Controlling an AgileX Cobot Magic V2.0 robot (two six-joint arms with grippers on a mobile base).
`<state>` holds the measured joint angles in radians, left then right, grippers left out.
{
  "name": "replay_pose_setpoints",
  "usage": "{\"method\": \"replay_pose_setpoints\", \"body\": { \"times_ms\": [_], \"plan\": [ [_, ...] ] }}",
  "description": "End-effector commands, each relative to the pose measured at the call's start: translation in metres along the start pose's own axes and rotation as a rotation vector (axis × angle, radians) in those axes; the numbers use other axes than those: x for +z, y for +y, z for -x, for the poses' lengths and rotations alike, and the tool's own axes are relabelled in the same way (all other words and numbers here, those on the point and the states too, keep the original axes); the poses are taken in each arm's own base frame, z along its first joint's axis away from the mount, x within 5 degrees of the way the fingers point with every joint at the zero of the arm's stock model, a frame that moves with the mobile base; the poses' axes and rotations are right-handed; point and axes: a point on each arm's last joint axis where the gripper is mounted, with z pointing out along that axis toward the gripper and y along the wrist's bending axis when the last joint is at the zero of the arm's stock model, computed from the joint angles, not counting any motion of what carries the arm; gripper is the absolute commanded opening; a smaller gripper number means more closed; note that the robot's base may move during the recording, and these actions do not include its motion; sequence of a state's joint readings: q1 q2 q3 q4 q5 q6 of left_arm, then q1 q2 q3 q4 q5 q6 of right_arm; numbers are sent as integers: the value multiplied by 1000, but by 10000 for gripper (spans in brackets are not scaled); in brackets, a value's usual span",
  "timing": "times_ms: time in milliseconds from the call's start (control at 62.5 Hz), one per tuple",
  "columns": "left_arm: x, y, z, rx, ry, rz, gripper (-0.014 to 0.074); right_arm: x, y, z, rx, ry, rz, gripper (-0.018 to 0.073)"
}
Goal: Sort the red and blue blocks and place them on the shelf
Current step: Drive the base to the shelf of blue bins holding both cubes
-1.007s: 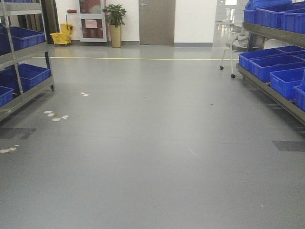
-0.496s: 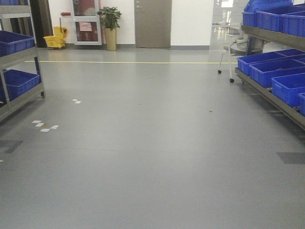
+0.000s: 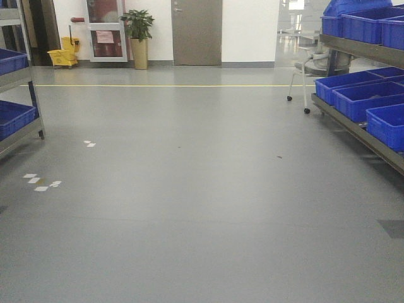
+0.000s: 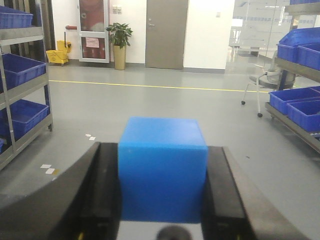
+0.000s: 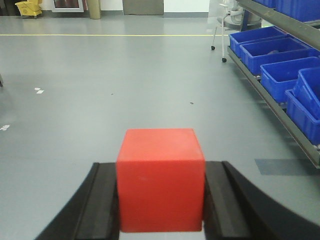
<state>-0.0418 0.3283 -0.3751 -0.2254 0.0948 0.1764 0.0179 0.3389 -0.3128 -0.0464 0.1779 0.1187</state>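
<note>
Two blocks are in your claws: the left gripper is clenched on the blue block, its black fingers pressed flat against two opposite side faces, and the right gripper is clamped the same way on the red block. Neither block is on the shelf yet. That rack loaded with blue bins runs along the right of the aisle, and both blocks hang over bare floor well apart from it, the red one on the side nearer to it. By their look, the cubes are light, stiff and matte, so you should not expect them to crush or slip easily, though flat faces may pivot if pinched near an edge. Your hold looks square and centred on the side faces, which seems the right place to grasp; set each cube down flat on the shelf.
</note>
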Motion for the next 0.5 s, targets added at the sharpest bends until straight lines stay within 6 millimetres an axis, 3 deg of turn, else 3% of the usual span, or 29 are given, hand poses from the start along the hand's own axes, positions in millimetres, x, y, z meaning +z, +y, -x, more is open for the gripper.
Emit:
{"method": "replay_pose_setpoints", "body": {
  "times_ms": [0,480],
  "plan": [
    [0,1,16,-16,-100,15,123,-1,1,17,-18,-107,5,51],
    [0,1,16,-16,-100,15,123,-1,1,17,-18,-107,5,51]
  ]
}}
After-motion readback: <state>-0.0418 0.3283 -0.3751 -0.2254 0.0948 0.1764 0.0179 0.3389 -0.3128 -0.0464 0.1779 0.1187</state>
